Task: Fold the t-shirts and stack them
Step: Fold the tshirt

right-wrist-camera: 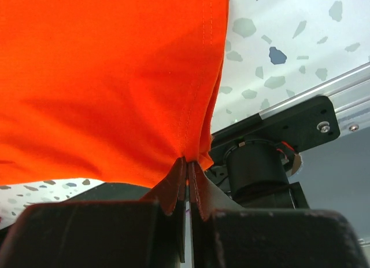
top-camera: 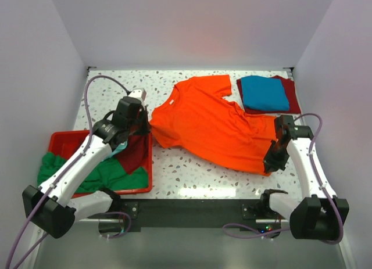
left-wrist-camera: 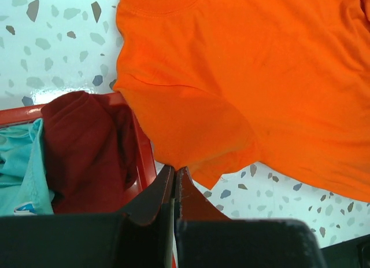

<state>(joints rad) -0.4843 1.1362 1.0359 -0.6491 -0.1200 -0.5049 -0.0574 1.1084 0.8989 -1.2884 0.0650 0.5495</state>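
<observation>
The bright orange soft cloth t-shirt (top-camera: 212, 126) lies spread out across the middle of the top view on the white speckled tabletop (top-camera: 192, 173), with its neck hole toward the upper left. The left gripper (left-wrist-camera: 175, 174) is closed and pinches the edge of one sleeve, just beside the corner of the red plastic bin (top-camera: 58, 140) at the lower left. The right gripper (right-wrist-camera: 186, 166) is closed too, and it pinches the bottom hem of the same shirt at the lower right, where the cloth bunches up. In the bin lie a green cloth shirt (top-camera: 110, 173), a dark red cloth shirt (left-wrist-camera: 87, 152) and a light teal cloth shirt (left-wrist-camera: 20, 164), all crumpled. At the upper right of the top view a folded blue cloth shirt (top-camera: 264, 93) sits on top of a folded dark red cloth shirt (top-camera: 293, 97)
</observation>
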